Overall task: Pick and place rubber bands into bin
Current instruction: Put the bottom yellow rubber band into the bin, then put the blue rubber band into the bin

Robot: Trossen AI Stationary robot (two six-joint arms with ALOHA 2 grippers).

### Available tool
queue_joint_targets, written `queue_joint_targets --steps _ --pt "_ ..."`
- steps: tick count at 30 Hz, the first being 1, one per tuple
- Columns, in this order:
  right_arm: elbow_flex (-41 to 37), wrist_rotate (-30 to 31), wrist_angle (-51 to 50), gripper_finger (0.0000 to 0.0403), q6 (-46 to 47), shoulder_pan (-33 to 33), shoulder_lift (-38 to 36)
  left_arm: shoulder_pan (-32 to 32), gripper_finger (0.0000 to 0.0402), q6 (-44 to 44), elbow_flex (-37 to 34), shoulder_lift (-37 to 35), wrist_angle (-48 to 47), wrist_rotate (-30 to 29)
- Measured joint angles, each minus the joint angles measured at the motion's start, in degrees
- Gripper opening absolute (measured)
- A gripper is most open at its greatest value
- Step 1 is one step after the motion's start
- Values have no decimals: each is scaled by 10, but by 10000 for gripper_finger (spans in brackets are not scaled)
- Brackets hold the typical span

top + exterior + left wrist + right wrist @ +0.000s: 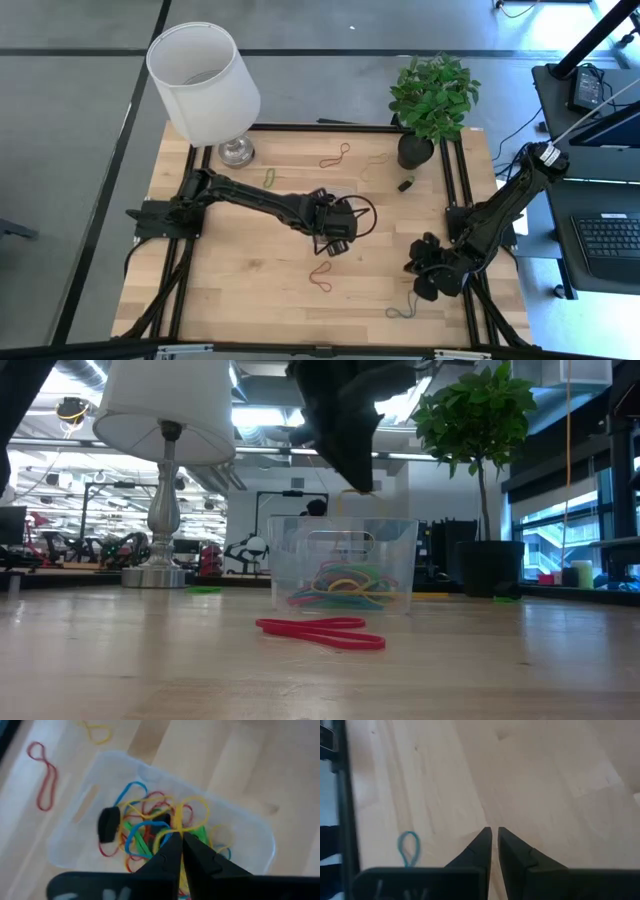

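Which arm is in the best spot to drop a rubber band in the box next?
The left one. The left gripper hangs right above the bin, pinching a yellow rubber band. The right gripper waits far from it, holding nothing.

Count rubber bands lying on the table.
5: orange one, pale one near the plant, green one by the lamp, red one near the left hand, teal one by the right hand. Others may be hidden.

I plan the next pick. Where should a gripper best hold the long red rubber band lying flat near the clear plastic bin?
Probably at the narrow middle of the long red rubber band, where both strands run close together. Come straight down from above, jaws across its length: it lies flat on the wooden table.
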Motion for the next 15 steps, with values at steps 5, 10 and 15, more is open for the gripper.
queue_joint_targets --steps 5,10,15 --pt "0 0 18 36 -2 0 0 0 56 0 -2 0 5 10" --pt "0 -1 19 36 -2 0 0 0 115 0 -2 -4 0 11" --pt "0 -3 22 30 -2 0 0 0 147 10 -2 -30 -48 5"
